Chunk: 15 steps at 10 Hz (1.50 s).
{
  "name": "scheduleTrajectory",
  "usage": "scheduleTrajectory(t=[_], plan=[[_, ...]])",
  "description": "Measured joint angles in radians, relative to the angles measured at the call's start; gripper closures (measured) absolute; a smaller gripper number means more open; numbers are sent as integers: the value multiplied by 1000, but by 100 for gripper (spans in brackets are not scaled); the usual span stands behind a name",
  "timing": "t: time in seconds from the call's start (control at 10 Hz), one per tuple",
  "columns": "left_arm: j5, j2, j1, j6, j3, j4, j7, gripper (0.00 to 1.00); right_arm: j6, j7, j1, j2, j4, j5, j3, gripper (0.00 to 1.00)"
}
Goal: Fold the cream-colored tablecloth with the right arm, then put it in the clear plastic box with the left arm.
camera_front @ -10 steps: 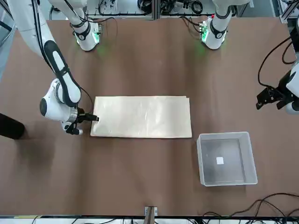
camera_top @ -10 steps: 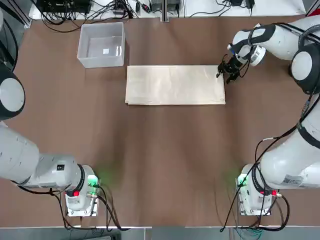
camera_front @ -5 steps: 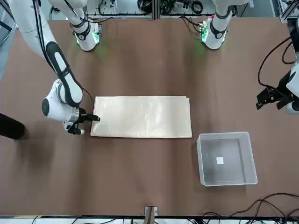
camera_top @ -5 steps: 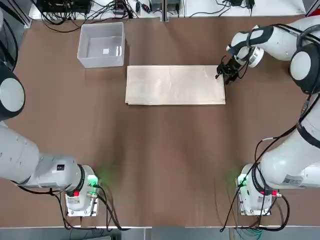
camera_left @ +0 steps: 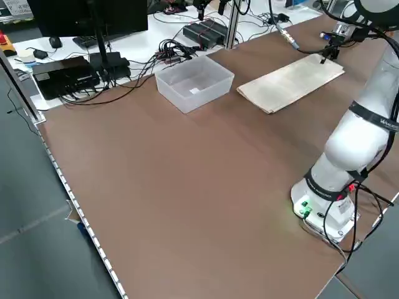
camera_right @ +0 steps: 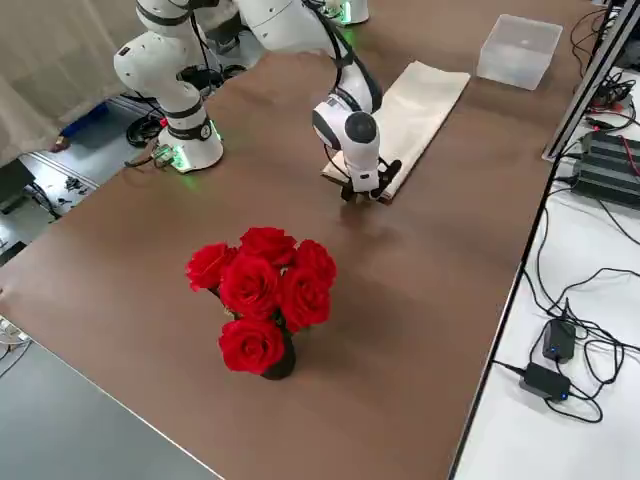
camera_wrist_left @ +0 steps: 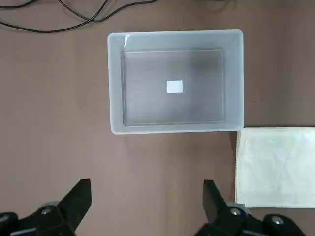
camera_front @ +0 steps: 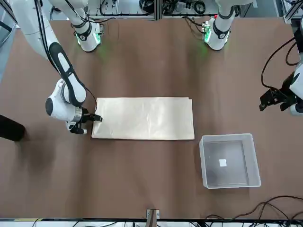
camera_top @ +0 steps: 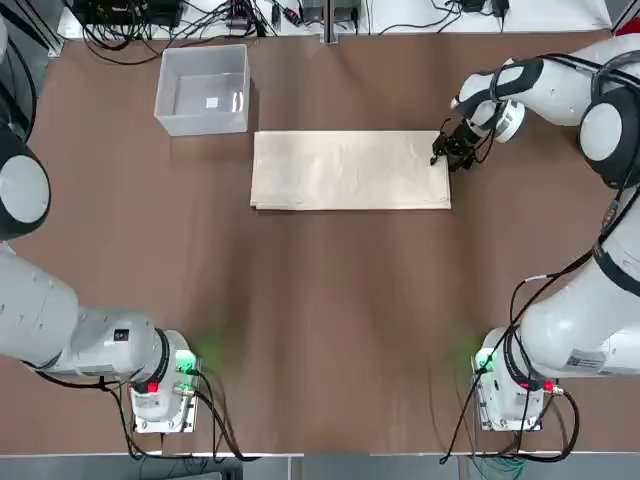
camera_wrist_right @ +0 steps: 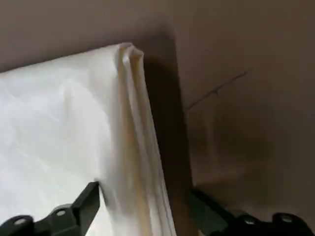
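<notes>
Nothing readable here tbh. The clear plastic box [camera_wrist_left: 175,81] has a small white label [camera_wrist_left: 174,87] on its floor, but it looks blank, no letters, numbers or logos I can make out

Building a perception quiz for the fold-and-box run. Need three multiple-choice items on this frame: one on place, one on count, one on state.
1. Where is the right gripper?
A. over the box
B. at the tablecloth's short edge, far from the box
C. parked by its base

2. How many things lie in the clear plastic box?
A. none, only a label on its floor
B. one cloth
C. two

3. How does the tablecloth lie?
A. crumpled in a heap
B. hanging off the table
C. flat, a layered rectangle

Answers: 1 B, top view shows the fingers at that edge. 2 A, left wrist view shows a bare floor. 3 C, stacked layers show at its edge.
</notes>
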Motion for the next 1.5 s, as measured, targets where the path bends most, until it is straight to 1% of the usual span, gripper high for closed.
scheduleTrajectory(t=[0.2, 0.5, 1.0, 1.1, 1.3, 1.5], plan=[[0, 0, 0, 0, 0, 0, 0, 0, 0, 0, 0, 0, -2, 0, 0, 25], [0, 2, 0, 0, 0, 0, 0, 0, 0, 0, 0, 0, -3, 0, 1, 41], [0, 4, 0, 0, 0, 0, 0, 0, -1, 0, 0, -3, -1, 6, 9, 60], [0, 4, 0, 0, 0, 0, 0, 0, -2, 0, 0, -5, 0, 7, 12, 67], [0, 5, 0, 0, 0, 0, 0, 0, -1, 0, 1, -6, 1, 7, 14, 70], [0, 5, 0, 0, 0, 0, 0, 0, 0, 0, 2, -8, 2, 9, 18, 78]])
